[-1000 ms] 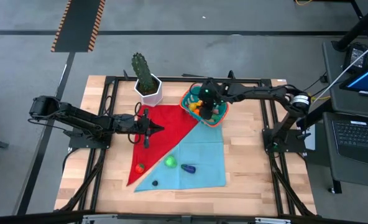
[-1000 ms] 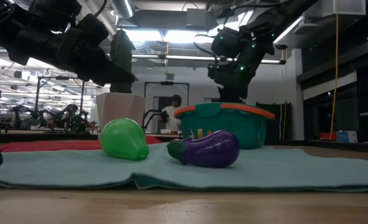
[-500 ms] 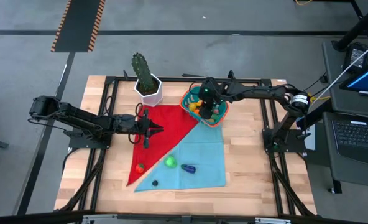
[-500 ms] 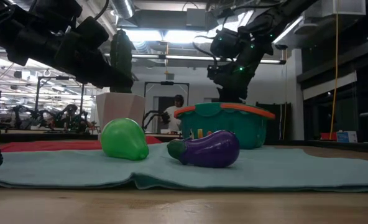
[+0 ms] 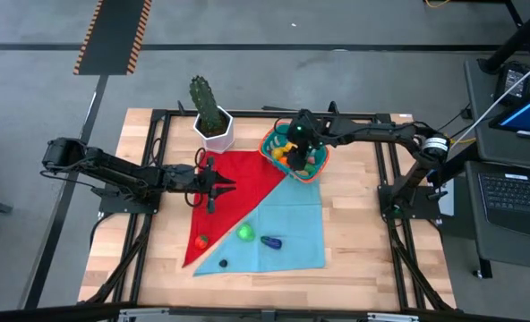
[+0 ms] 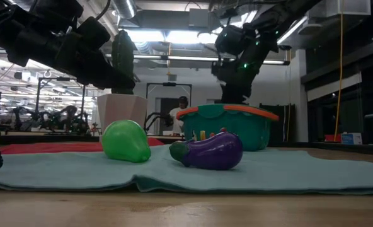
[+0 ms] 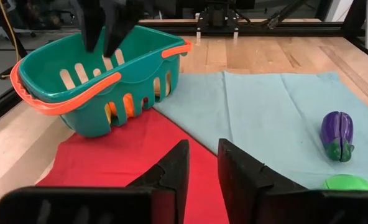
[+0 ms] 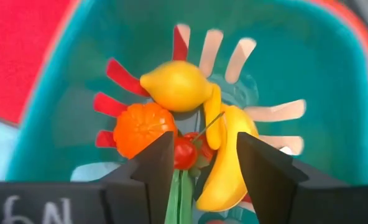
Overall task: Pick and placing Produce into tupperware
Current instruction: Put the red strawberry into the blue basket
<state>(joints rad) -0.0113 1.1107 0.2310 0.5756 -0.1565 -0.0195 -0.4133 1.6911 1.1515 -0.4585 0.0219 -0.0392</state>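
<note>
The teal tupperware (image 5: 294,154) with its orange rim stands at the far middle of the table, on the cloths' far corner. Inside lie a lemon (image 8: 174,84), an orange (image 8: 140,127), a banana (image 8: 227,155) and red cherries (image 8: 185,149). My right gripper (image 8: 199,162) hangs open over them, pointing steeply down into the tub, with the cherries below its gap. My left gripper (image 7: 202,168) is open above the red cloth, left of the tub. Near the front lie a green fruit (image 5: 245,233), a purple eggplant (image 5: 270,241), a red piece (image 5: 201,241) and a small blue piece (image 5: 223,264).
A cactus in a white pot (image 5: 211,116) stands at the far edge, left of the tub. A red cloth (image 5: 238,179) and a light blue cloth (image 5: 292,224) cover the table's middle, with bare wood around them. A person (image 6: 177,110) stands in the room behind.
</note>
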